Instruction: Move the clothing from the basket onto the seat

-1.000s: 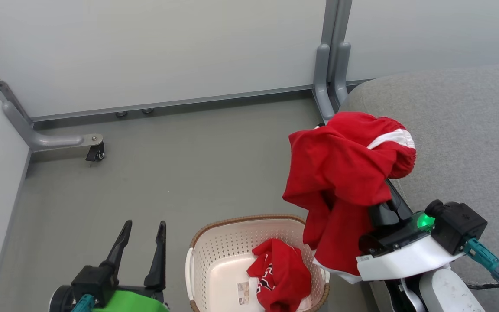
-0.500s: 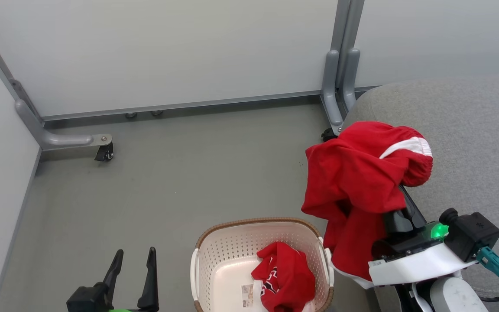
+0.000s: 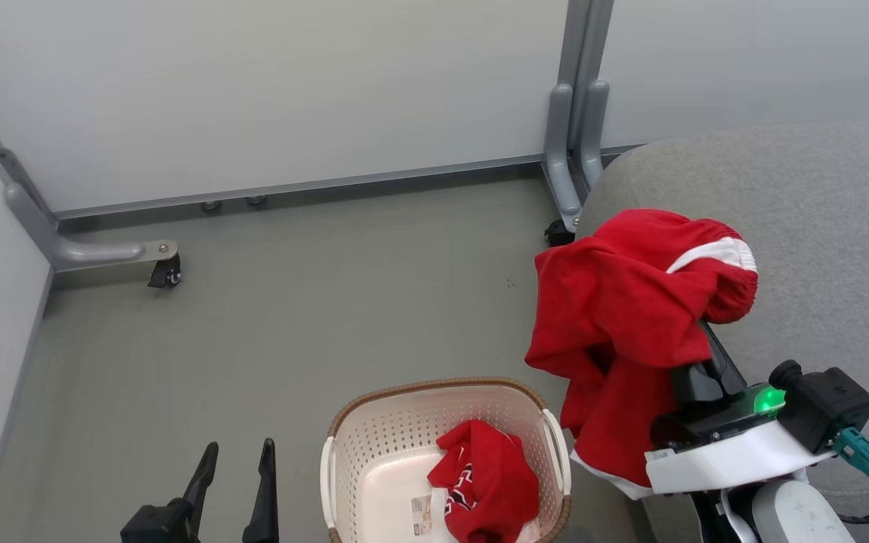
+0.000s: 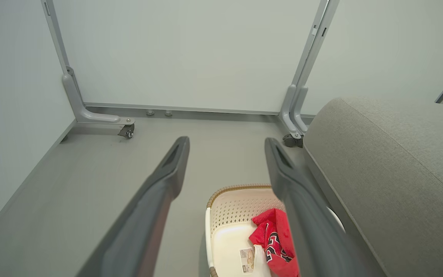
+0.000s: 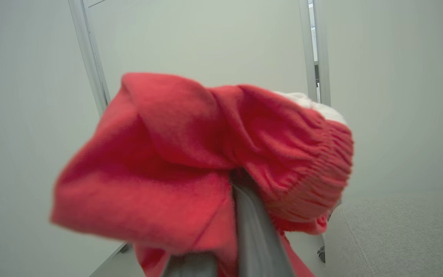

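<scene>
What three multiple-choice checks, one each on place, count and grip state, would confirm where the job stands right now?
1. Relative to the seat, the basket stands:
A) on top of it
B) on the floor beside it
C) behind it

2. How many pieces of clothing lie in the basket?
A) none
B) one
C) two

3. The right gripper is:
A) open and empty
B) shut on a basket handle
C) shut on the striped garment

Answers:
1 B: the basket rests on the grey floor next to the seat's edge.
2 B: a single lettered garment lies crumpled inside.
3 C: the red fabric drapes from its closed fingers, lifted clear of the basket.
</scene>
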Motion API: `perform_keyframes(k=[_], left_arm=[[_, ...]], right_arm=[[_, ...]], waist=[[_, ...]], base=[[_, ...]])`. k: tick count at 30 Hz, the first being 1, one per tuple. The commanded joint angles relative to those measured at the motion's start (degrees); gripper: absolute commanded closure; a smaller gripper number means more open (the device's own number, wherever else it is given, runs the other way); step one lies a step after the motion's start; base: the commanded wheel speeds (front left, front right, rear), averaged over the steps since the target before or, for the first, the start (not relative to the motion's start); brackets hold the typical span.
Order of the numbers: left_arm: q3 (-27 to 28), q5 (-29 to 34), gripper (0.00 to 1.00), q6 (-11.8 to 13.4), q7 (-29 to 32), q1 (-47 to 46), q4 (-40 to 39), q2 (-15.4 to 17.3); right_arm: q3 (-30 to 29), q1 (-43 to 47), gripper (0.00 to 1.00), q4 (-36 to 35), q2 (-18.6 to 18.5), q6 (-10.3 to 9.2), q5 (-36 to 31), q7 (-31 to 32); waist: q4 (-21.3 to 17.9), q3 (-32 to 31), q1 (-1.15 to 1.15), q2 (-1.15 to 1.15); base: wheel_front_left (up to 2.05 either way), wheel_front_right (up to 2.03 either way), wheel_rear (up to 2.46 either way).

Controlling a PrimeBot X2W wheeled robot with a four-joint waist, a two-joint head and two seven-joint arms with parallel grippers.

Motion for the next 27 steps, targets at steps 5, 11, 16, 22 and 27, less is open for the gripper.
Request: perform_keyframes(k=[5,11,16,22,27], left_arm=[[-1.1,-1.3,0.0,-0.2,0.1,-0.4,-0.3,0.1],[-1.6,-1.6,0.0,-0.2,0.1,-1.1,-0.7,0.1],[-2.1,-0.9,0.0,-0.2,0.1,-1.6,-0.8,0.1],[-2.3,-1.9,0.0,-0.2,0.1,-2.6,-1.1,0.1],[-3.0,-1.4,0.0,-0.2,0.1,-3.3,-1.0,0.1]], right_arm=[[-1.9,-1.2,1.0,-0.7,-1.4,0.0,-0.5,-0.2],[-3.6,-1.3,1.0,-1.0,-2.2,0.0,-0.4,-0.2],[-5.3,-0.9,1.0,-1.1,-2.4,0.0,-0.4,-0.2],[-6.4,0.0,1.0,-1.5,-3.2,0.0,-1.7,-0.2],[-7.5,0.3,1.0,-1.9,-3.1,0.0,-1.4,-0.2]], waist=[[-6.7,1.1,0.0,0.0],[-12.4,2.0,0.0,0.0],[-17.8,2.8,0.0,0.0],[-23.6,3.5,0.0,0.0],[-27.8,3.9,0.0,0.0]], base=[[0.0,0.0,0.0],[0.0,0.0,0.0],[0.0,0.0,0.0],[0.0,0.0,0.0],[0.0,0.0,0.0]])
